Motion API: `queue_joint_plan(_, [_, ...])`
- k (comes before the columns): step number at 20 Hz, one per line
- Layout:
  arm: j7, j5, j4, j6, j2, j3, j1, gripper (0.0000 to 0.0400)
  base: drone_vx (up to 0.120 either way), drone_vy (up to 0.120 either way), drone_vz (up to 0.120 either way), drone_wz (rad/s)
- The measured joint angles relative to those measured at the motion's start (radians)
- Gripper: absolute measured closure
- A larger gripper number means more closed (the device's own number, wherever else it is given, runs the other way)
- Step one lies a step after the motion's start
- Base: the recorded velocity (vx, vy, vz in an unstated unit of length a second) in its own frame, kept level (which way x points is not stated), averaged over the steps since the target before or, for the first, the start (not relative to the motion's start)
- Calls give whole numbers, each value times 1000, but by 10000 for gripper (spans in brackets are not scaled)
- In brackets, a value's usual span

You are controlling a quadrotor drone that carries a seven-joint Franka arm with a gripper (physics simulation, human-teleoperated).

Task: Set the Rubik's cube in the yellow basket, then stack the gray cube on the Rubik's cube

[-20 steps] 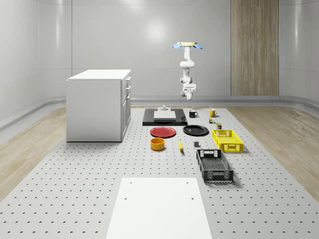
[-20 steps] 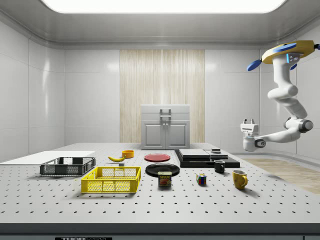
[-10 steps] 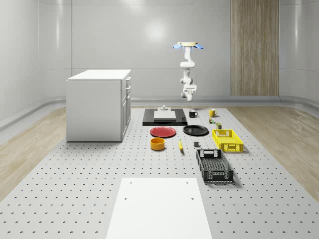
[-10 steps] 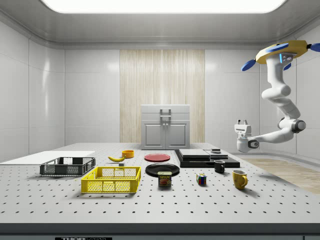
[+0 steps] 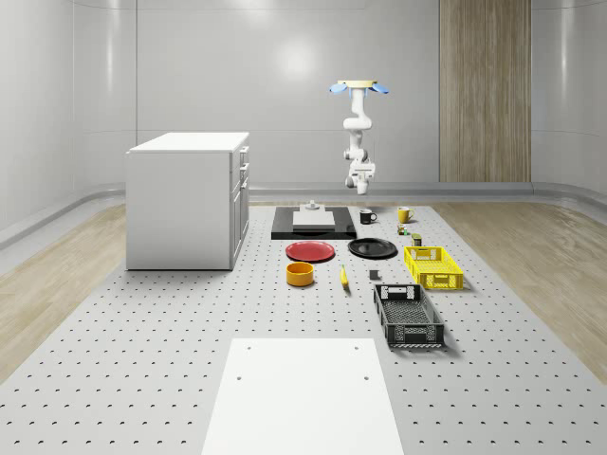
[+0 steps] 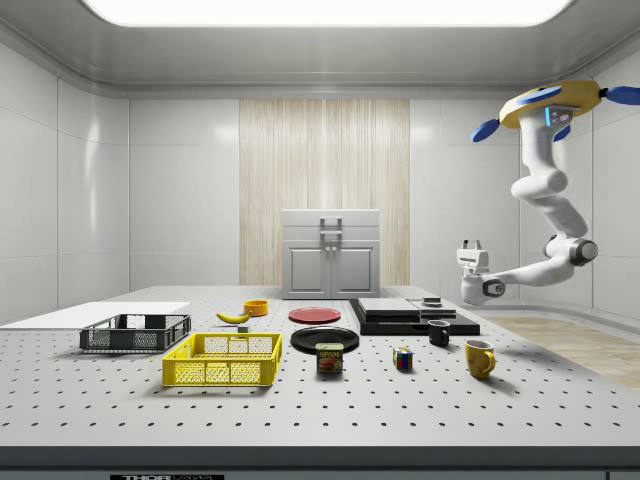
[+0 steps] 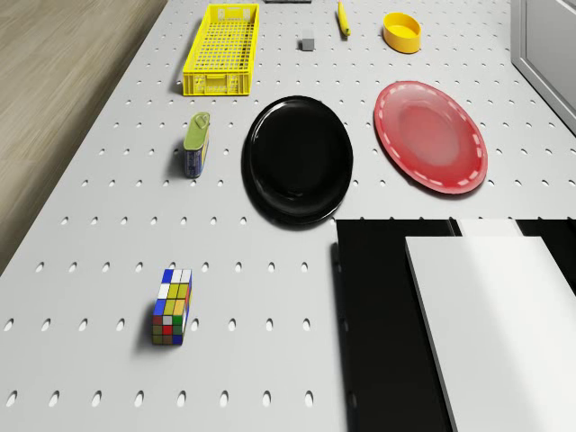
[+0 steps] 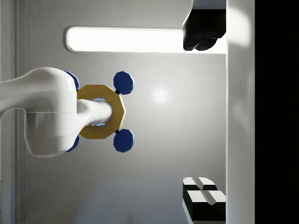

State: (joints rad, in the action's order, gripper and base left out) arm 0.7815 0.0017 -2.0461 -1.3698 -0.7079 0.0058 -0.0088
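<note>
Start at the side view's lower middle. The Rubik's cube (image 6: 403, 359) rests on the perforated table (image 6: 420, 420), between the Spam can (image 6: 329, 358) and the yellow mug (image 6: 479, 358). The yellow basket (image 6: 220, 372) stands further to that view's left, past the can.

Now look higher and further back, at the side view's right. The gripper (image 6: 470, 245) hangs in the air above the black mug (image 6: 438, 333), with its fingers (image 8: 203, 198) spread wide, holding nothing and pointing up at the ceiling. The drone (image 6: 548, 105) hovers at the upper right of that view.

Judge the reach on one relation: the cube lies below the gripper and to the side view's left, opposite to where the fingers point (expect a wrist turn-over first). The gray cube (image 7: 308, 42) waits near the basket.
</note>
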Motion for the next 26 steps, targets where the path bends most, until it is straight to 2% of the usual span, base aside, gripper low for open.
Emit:
queue_joint_plan(18, [4,-31,-10,-14,-10,23,-8,0,120,0,0,0])
queue_joint_plan(26, [16,-125,-19,-21,-15,89,-28,0,120,115,0,0])
